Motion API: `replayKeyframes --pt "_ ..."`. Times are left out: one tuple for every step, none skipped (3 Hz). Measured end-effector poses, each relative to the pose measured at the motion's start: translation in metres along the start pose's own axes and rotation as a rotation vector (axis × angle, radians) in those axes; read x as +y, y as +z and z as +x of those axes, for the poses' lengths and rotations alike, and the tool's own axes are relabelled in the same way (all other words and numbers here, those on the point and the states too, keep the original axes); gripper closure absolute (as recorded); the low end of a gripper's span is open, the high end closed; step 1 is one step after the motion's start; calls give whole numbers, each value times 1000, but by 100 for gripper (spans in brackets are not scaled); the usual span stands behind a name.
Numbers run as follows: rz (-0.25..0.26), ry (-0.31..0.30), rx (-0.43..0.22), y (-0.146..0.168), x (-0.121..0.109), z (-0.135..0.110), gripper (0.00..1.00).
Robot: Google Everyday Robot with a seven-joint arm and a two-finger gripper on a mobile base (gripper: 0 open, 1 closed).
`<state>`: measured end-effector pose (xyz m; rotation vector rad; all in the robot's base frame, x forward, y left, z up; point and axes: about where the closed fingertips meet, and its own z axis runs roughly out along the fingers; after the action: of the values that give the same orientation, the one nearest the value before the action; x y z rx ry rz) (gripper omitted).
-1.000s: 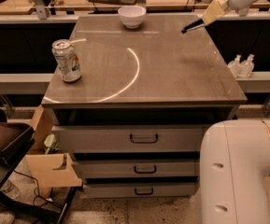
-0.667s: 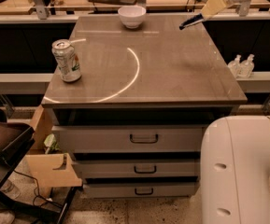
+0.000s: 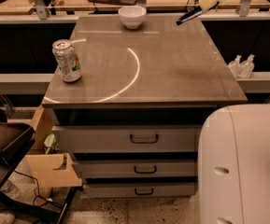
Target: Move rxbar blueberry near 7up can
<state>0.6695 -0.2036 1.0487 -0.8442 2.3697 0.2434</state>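
The 7up can (image 3: 67, 60) stands upright near the left edge of the tabletop (image 3: 172, 73), silver with a white and green label. My gripper (image 3: 202, 5) is at the far right corner, above the table's back edge. It is shut on the rxbar blueberry (image 3: 188, 17), a thin dark bar that sticks out down and to the left from the fingers and hangs clear of the table. The bar is far from the can, across the whole width of the table.
A white bowl (image 3: 132, 16) sits at the back middle of the table. Two small clear bottles (image 3: 241, 65) stand on a ledge to the right. Drawers (image 3: 144, 139) lie below the top. My white arm (image 3: 242, 167) fills the lower right. A cardboard box (image 3: 50, 167) is at lower left.
My gripper has risen a little with the dark bar in it and drifted slightly left. The can and bowl have not moved.
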Motion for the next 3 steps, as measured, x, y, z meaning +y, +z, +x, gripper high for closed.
replayKeyframes --pt "-7 11 9 -15 5 3 100" --pt "-20 91 62 -9 6 13 100" --pt "-36 193 134 9 8 24 100"
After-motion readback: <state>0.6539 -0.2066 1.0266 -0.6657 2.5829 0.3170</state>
